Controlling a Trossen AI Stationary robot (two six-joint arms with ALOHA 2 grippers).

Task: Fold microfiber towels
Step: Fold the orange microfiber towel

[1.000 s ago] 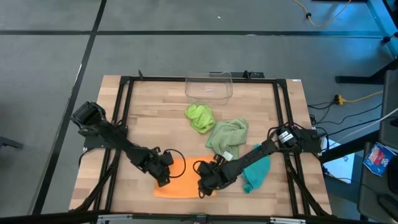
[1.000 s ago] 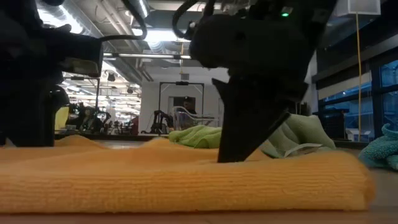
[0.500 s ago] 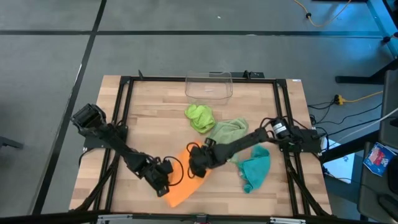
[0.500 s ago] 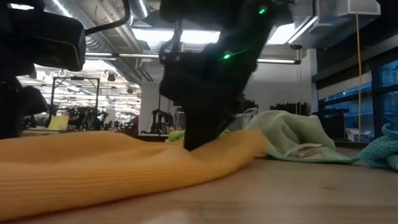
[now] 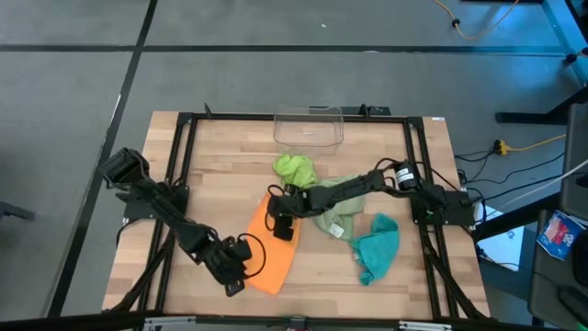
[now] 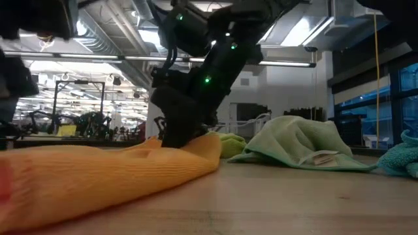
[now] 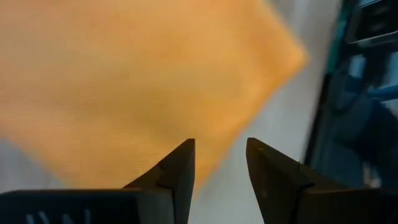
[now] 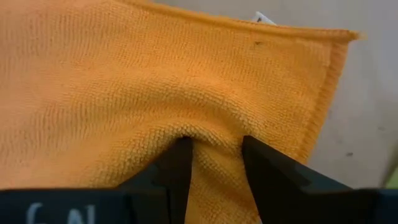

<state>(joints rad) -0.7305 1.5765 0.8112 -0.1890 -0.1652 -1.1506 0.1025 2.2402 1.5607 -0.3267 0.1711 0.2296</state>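
1. Orange microfiber, the orange towel (image 5: 268, 250), lies as a slanted strip just beside the lime green towel (image 5: 295, 171), on the side away from the clear plastic bin (image 5: 309, 127). The sage towel (image 5: 337, 204) and teal towel (image 5: 377, 246) lie bunched further along from the lime one, unfolded.

2. The right gripper (image 5: 281, 223) pinches a raised ridge of orange pile between its fingertips (image 8: 177, 163), at the end of the strip nearest the lime green towel. The hold takes in only a small tuck of fabric near the hemmed edge.

3. The left gripper (image 5: 231, 276) sits at the strip's far end from the lime green towel. Its jaws stand apart with nothing between them; in the left wrist view the cloth lies beyond the fingertips (image 7: 180, 163).

4. Risk: the shallow pinch may slip out under drag, dropping the end short of its mark.

5. Risk: with the far end unheld, the whole strip may slide rather than fold, leaving a skewed crease.

6. Risk: the carried end may brush the lime green towel close beside it and drag it along.
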